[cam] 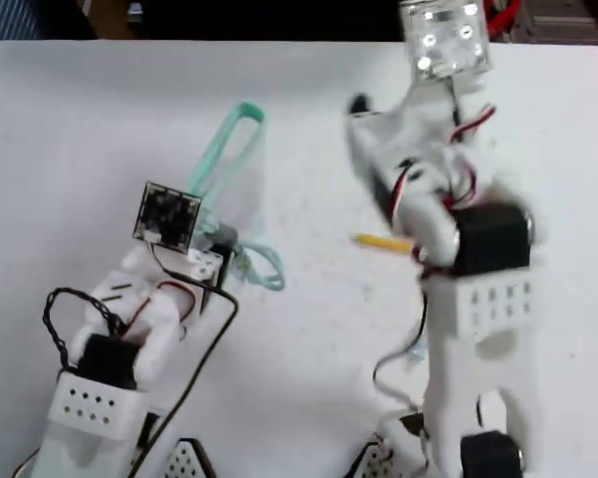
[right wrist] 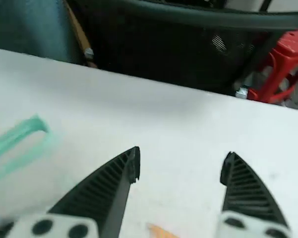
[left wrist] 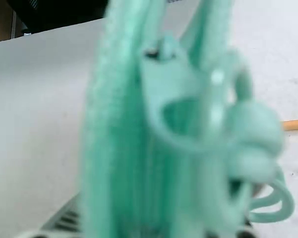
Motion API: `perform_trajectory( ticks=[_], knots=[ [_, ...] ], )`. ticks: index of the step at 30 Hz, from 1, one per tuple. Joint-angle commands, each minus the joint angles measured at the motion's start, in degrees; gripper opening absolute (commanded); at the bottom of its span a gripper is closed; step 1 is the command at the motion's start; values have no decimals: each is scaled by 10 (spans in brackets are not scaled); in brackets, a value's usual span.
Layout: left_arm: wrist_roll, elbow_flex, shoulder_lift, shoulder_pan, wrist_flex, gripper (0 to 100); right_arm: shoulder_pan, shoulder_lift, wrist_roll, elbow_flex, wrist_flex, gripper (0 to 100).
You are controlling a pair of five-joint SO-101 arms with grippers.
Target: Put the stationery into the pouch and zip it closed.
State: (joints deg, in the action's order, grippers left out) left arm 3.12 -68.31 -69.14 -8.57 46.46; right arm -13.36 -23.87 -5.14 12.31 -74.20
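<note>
Two states: the left gripper [cam: 217, 251] is clamped on the end of the pouch [cam: 211, 157] nearest it, and the right gripper [right wrist: 182, 153] hangs spread wide above the table [cam: 99, 119], with the pencil [cam: 378, 241] just below its fingers.

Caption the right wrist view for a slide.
Right gripper open above the table, a yellow pencil near it, mint pouch farther off.

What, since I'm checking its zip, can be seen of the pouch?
The pouch is mint green along its edge, with clear sides. It stretches over the white table from the left gripper, at its near end, toward the far edge. In the left wrist view its soft-looking zip band stands upright, with a holed zip pull and a looped cord beside it. Whether the zip is open cannot be told.
</note>
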Motion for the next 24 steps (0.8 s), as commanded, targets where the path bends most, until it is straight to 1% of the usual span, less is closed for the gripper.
perform_trajectory(
  ticks=[1,4,7,10,11,12,13,18,24],
  knots=[
    [-4,4,-9,6,-15,158,93,90,-119,20,-38,206],
    [-4,4,-9,6,-15,158,156,174,-239,20,-66,143],
    [-5,4,-9,6,-15,158,213,238,-393,17,-102,115],
    [-5,4,-9,6,-15,158,258,274,-605,-38,-124,123],
    [-5,4,-9,5,-15,158,273,276,-669,-63,-120,122],
    [-5,4,-9,5,-15,158,289,276,-715,-90,-109,122],
    [-4,4,-9,5,-15,158,304,276,-741,-111,-89,122],
    [-5,4,-9,6,-15,158,349,283,-784,-194,10,123],
    [-5,4,-7,6,-15,158,351,277,-791,-304,109,120]
  ],
)
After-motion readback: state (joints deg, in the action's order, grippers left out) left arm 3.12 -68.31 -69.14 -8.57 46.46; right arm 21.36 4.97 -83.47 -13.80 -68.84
